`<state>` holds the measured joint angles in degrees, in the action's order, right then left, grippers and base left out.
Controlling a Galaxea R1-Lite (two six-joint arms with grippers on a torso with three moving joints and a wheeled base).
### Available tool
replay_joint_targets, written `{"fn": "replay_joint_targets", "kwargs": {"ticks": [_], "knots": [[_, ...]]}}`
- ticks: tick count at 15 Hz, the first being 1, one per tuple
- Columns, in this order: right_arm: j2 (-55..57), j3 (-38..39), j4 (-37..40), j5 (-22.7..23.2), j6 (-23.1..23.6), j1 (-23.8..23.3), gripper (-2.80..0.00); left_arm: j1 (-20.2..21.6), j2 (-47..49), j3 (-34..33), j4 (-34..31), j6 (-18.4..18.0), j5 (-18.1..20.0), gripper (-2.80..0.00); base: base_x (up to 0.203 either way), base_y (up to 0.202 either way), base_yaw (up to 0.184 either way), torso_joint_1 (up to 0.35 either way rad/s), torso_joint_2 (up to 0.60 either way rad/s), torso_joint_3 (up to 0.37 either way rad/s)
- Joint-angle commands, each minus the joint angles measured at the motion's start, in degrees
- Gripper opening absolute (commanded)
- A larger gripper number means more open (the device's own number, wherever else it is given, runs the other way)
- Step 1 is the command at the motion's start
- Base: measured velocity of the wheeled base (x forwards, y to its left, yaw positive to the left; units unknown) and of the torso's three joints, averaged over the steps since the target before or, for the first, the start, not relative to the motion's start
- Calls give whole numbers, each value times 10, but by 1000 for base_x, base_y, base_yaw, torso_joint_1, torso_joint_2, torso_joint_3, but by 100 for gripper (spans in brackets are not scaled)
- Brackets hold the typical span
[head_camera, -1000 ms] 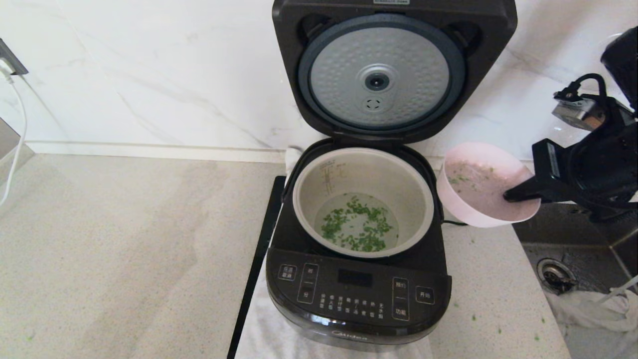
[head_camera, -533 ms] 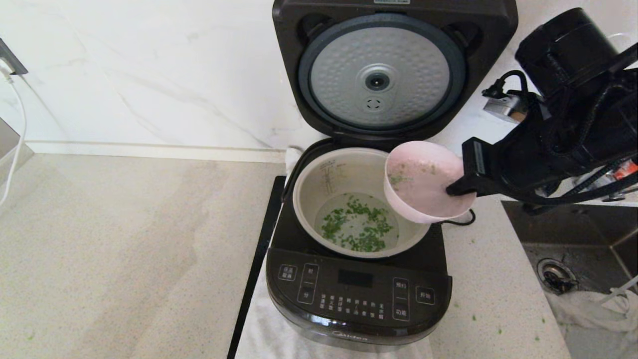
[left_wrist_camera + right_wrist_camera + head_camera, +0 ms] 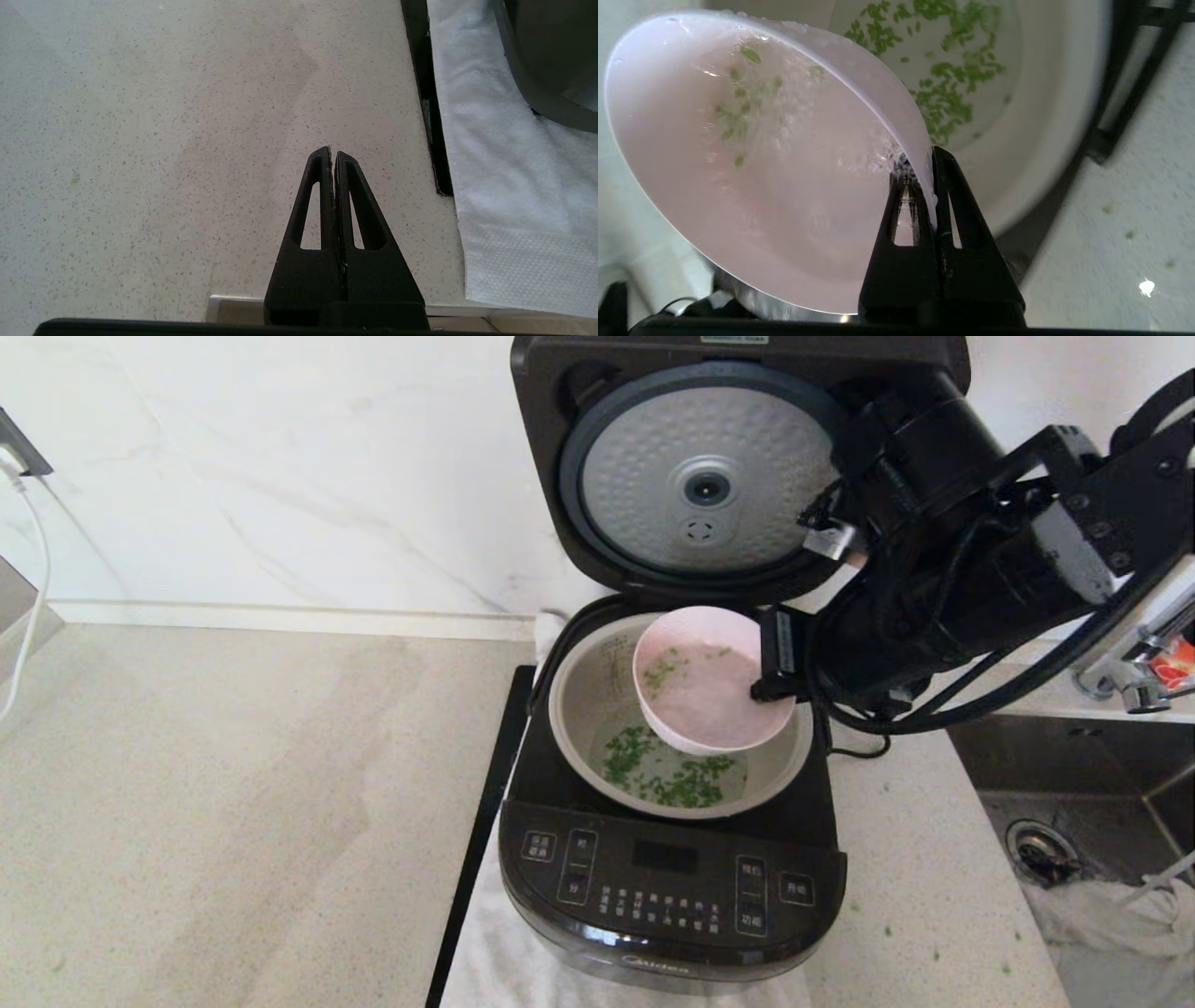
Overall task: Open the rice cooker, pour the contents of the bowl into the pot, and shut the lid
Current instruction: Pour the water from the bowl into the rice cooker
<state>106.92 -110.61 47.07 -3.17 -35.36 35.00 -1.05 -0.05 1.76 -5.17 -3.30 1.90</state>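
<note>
Bowl (image 3: 707,681), rim pinched by right gripper (image 3: 767,689), hangs over pot (image 3: 579,709).

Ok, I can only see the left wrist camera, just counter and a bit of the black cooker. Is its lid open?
Observer: Yes, the lid stands up open.
Operator: What's the other arm doing?
Observer: The right gripper is shut on the rim of the pink bowl, holding it over the pot.
Operator: Is anything in the pot?
Observer: Green bits in a little water; a few float in the bowl's water.
</note>
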Motion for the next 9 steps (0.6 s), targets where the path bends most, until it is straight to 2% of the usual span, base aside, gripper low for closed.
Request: {"fn": "replay_joint_targets", "kwargs": {"ticks": [1, 5, 9], "knots": [[28, -1, -27, -2, -19, 8, -280, 0, 0, 0, 0, 0, 0, -280, 0, 0, 0, 0, 0, 0], [56, -3, -84, -6, -29, 21, -280, 0, 0, 0, 0, 0, 0, -280, 0, 0, 0, 0, 0, 0], [72, -1, -127, -29, -30, 24, -280, 0, -1, 0, 0, 0, 0, -280, 0, 0, 0, 0, 0, 0]]}}
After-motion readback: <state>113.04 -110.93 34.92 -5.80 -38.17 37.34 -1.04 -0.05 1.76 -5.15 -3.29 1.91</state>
